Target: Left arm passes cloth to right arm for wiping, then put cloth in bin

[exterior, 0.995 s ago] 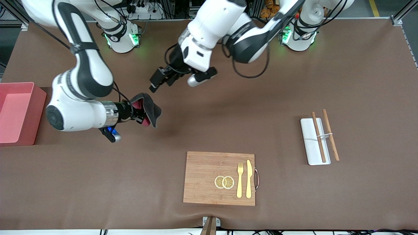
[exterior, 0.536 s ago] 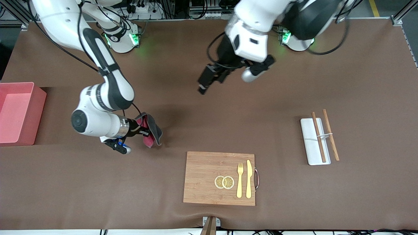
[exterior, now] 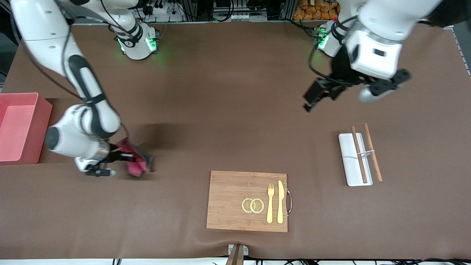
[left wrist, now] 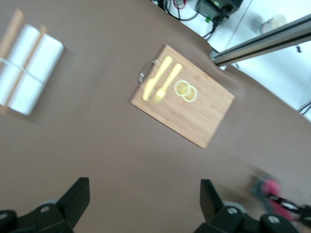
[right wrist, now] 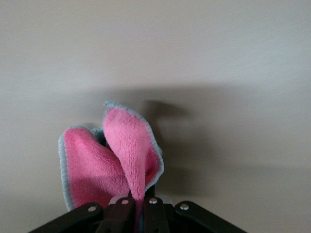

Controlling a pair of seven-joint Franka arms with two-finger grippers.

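Observation:
The cloth (exterior: 136,162), crimson with a grey edge, hangs folded from my right gripper (exterior: 127,158), which is shut on it low over the brown table, between the bin and the cutting board. The right wrist view shows the cloth (right wrist: 116,160) pinched between the shut fingers (right wrist: 124,213). The salmon-pink bin (exterior: 18,127) stands at the right arm's end of the table. My left gripper (exterior: 312,97) is open and empty, up in the air over bare table near the white tray; its fingers (left wrist: 75,199) stand wide apart in the left wrist view.
A wooden cutting board (exterior: 228,200) with a fork, a knife and two lemon slices lies near the front edge, also in the left wrist view (left wrist: 204,114). A white tray (exterior: 349,162) with chopsticks lies toward the left arm's end.
My right gripper has carried the cloth down and toward the bin's end of the table. My left gripper, open and empty, has swung away toward the left arm's end.

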